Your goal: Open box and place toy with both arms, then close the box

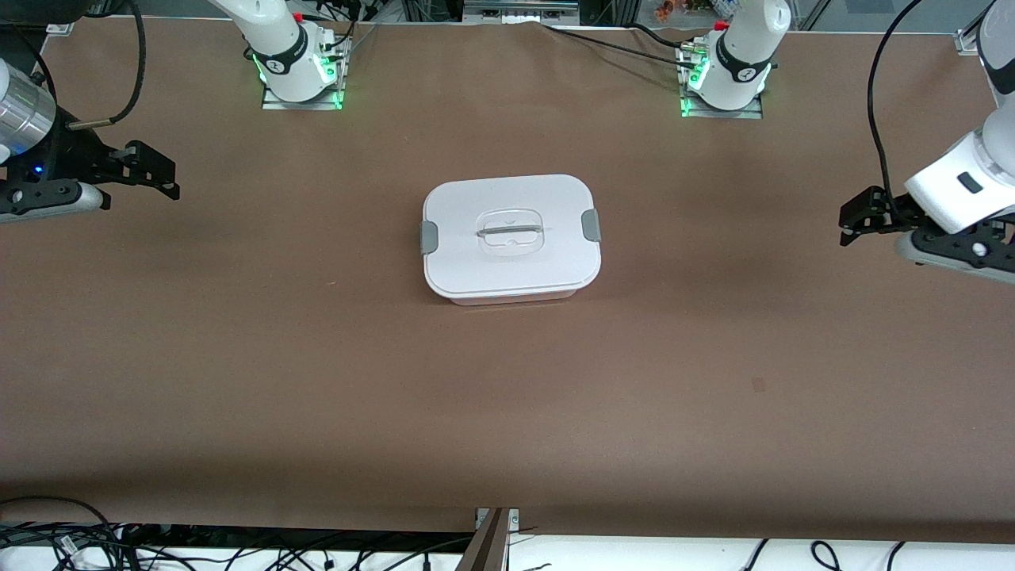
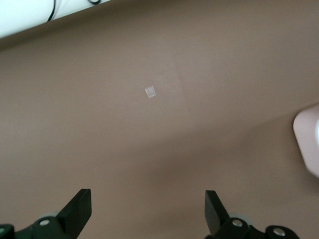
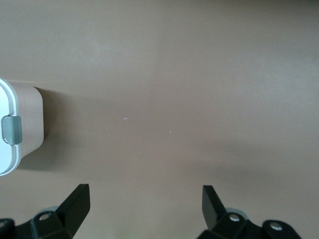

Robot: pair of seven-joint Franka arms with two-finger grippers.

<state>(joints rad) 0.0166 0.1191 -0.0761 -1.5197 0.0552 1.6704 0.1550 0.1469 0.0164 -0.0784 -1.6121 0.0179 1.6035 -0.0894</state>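
Box (image 1: 511,238): 1 pc, lid on, 2 grey clips (image 1: 429,236), mid-desk (image 1: 238,357).
L gripper (image 1: 850,220): wide, nothing held, over L-arm end.
R gripper (image 1: 155,170): wide, nothing held, over R-arm end.

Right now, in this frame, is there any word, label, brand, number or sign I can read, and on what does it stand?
None can be read.
White flat lid of the pale pink plastic box: no print shows.
Dark grey bands on the two white arm bases: a small round white mark each, too small to read.
Small pale square patch on the brown table: blank.
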